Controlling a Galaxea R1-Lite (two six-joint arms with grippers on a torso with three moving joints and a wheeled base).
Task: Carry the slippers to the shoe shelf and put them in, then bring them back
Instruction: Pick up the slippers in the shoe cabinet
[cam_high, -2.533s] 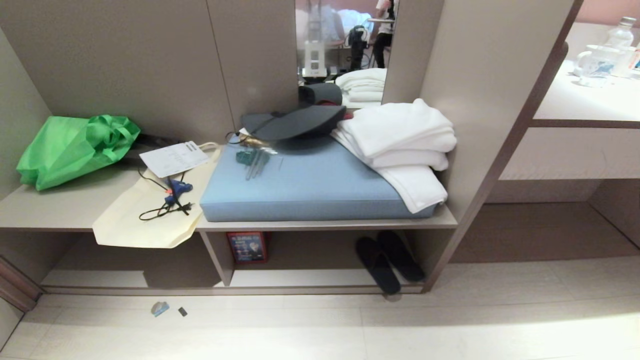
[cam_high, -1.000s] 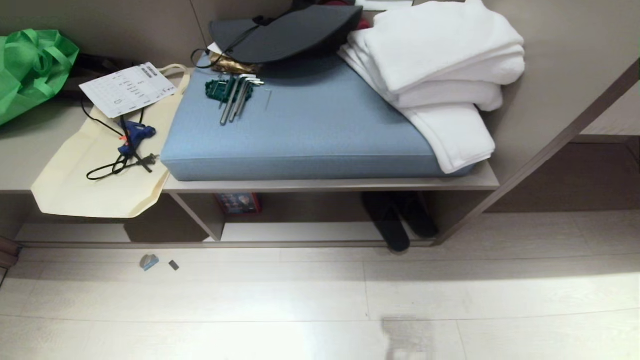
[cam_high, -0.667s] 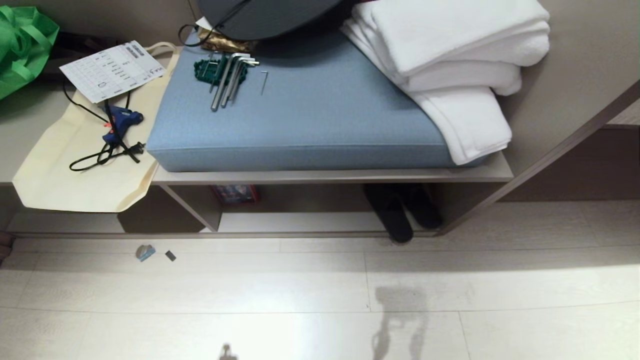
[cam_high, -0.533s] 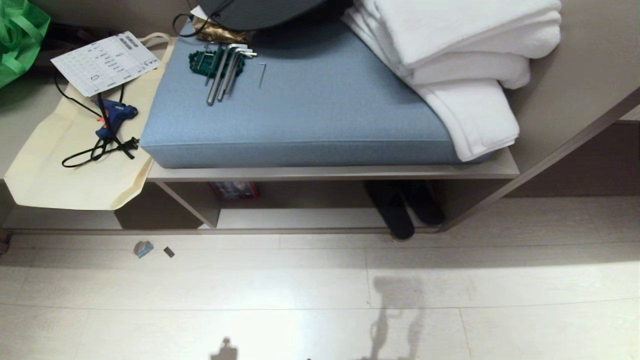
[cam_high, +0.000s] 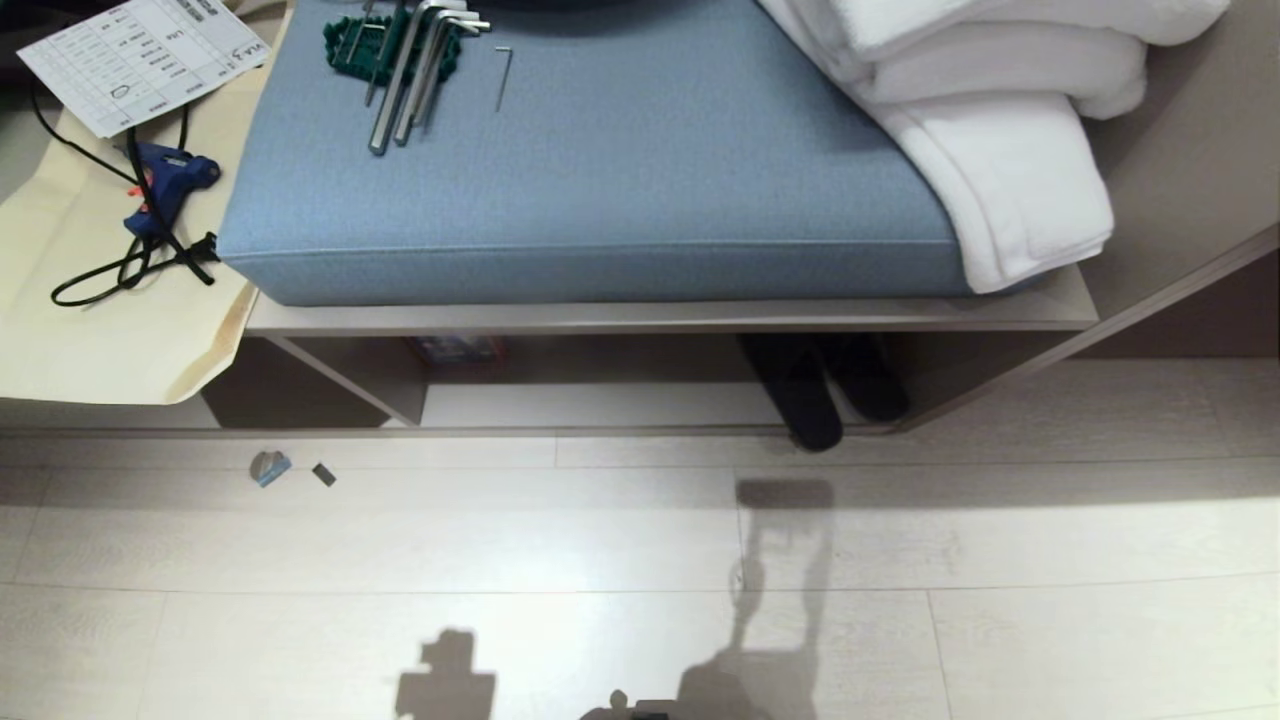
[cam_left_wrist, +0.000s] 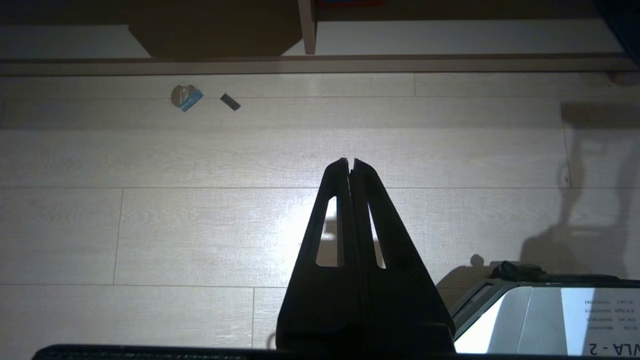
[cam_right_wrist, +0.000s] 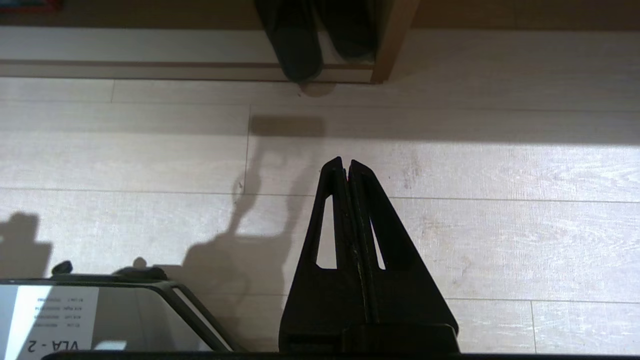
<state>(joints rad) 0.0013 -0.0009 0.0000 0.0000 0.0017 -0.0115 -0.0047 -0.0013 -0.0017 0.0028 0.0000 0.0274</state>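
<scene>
Right wrist view: the right gripper (cam_right_wrist: 348, 163) hangs over bare floor (cam_right_wrist: 500, 225), jaws together and empty. The left gripper (cam_left_wrist: 349, 162) hangs likewise, jaws together, over the floor near two small scraps (cam_left_wrist: 186, 97). Ahead, the slippers (cam_high: 822, 385) lie side by side at the right end of the shelf (cam_high: 600, 405), one heel poking over its front lip. Above sits a blue cushion (cam_high: 600, 170) with towels (cam_high: 1010, 120) on its right edge.

Bright light glares off the pale floor (cam_high: 600, 540), where sharp robot shadows fall; the shoe shelf (cam_high: 600, 405) interior stays dim.
</scene>
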